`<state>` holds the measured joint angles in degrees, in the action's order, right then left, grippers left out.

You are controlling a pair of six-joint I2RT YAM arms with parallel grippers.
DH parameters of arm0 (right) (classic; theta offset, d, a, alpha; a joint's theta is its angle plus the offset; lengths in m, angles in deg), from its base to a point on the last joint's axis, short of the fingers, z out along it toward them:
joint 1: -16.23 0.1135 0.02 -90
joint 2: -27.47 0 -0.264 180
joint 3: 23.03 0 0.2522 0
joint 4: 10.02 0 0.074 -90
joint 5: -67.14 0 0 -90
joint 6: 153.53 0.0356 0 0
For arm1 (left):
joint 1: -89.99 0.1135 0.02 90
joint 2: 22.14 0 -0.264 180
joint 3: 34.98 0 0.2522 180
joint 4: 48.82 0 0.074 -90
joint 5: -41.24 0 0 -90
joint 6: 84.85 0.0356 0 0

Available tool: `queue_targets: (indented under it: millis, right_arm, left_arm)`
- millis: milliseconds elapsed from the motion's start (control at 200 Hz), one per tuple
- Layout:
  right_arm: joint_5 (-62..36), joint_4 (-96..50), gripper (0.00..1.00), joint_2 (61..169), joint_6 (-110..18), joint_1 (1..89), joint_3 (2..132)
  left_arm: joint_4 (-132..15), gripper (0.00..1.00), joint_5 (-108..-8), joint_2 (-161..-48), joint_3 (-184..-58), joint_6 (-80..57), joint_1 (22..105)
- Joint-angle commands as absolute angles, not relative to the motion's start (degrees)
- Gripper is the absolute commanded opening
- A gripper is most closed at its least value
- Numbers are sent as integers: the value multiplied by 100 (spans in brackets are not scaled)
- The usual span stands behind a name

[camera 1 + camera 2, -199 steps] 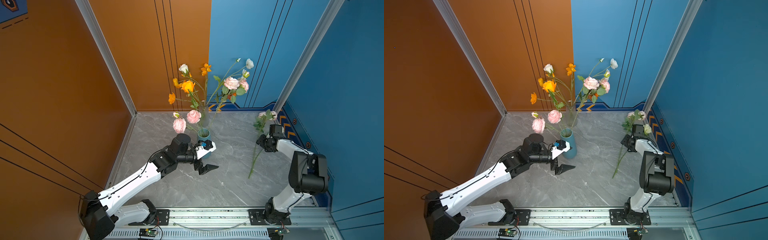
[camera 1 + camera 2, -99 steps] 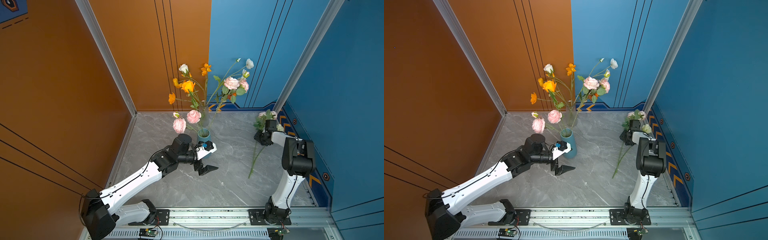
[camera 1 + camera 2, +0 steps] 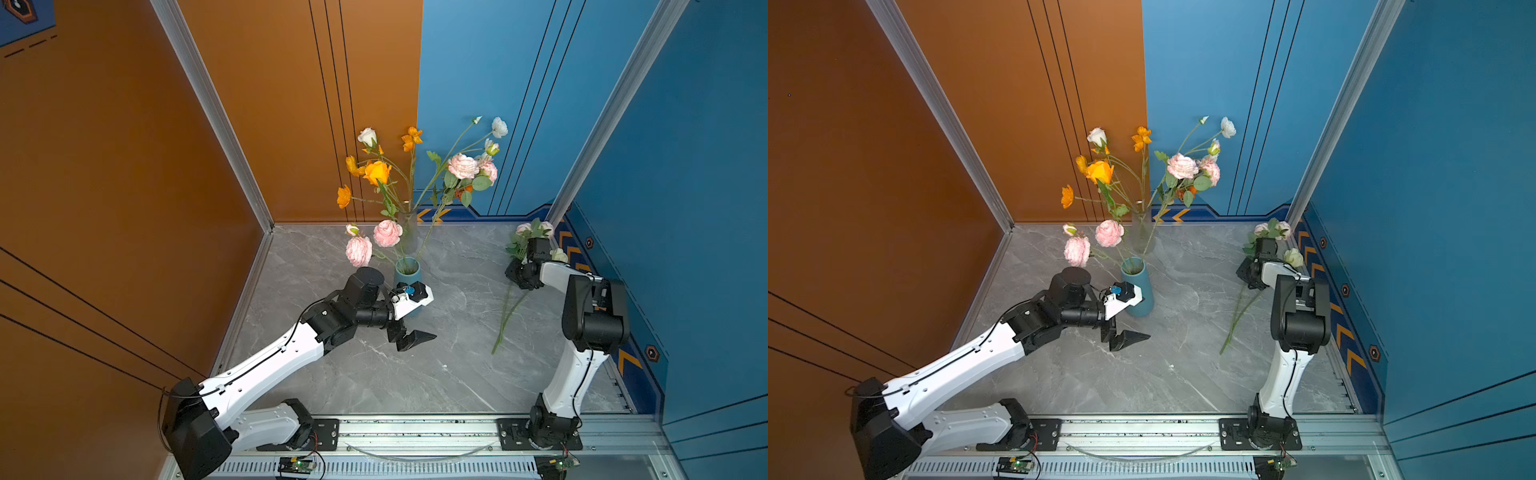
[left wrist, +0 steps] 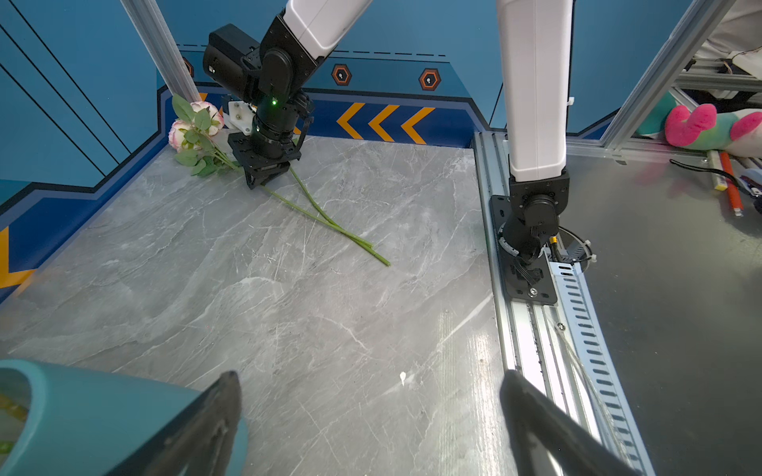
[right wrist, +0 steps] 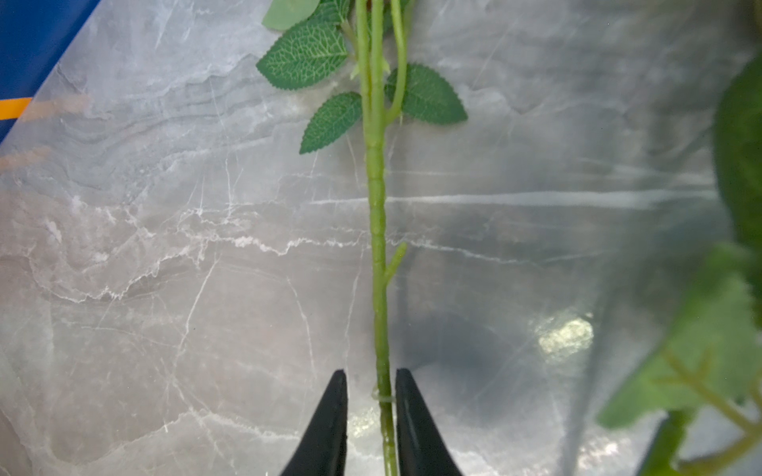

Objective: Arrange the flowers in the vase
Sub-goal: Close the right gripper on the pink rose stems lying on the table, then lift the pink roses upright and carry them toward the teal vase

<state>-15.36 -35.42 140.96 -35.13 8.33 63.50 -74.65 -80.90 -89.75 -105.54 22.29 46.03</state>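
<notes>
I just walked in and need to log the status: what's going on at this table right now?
It's a flower-arranging job, partway done. Most flowers already stand in a teal vase and a clear vase behind it. Two more flowers lie on the table near the blue wall. The right gripper straddles one stem there, jaws narrow but not visibly clamped. The left gripper hovers open beside the teal vase, holding nothing.

Grey marble table point(image 3: 457, 374). Orange wall point(image 3: 124, 166) left, blue wall point(image 3: 685, 166) right. Slotted metal rail point(image 3: 415, 432) at near edge. Pink-teal plush toy point(image 4: 709, 125) off table.
</notes>
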Motion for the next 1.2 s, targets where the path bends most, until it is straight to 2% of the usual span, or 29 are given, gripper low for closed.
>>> queue_targets:
  millis: [0,320,451,616,716,1196]
  right_arm:
    - [-1638,-3899,26,14127,-3618,880,6394]
    - [-1483,-4224,23,14425,-3636,911,6721]
    - [-1469,-4256,15,14446,-3680,956,6763]
    - [-1497,-4255,9,14209,-3854,1046,6704]
    - [-1526,-4184,0,13872,-4012,1193,6600]
    - [-2152,-4182,0,11318,-3969,1906,5872]
  left_arm:
    - [-7552,98,-8209,-8872,-10710,2281,4541]
    - [-7550,98,-8211,-8867,-10710,2281,4539]
    - [-7551,98,-8203,-8878,-10708,2281,4540]
    - [-7550,98,-8218,-8858,-10717,2272,4542]
    - [-7550,98,-8234,-8836,-10717,2263,4536]
    - [-7566,98,-8286,-8662,-10710,2305,4553]
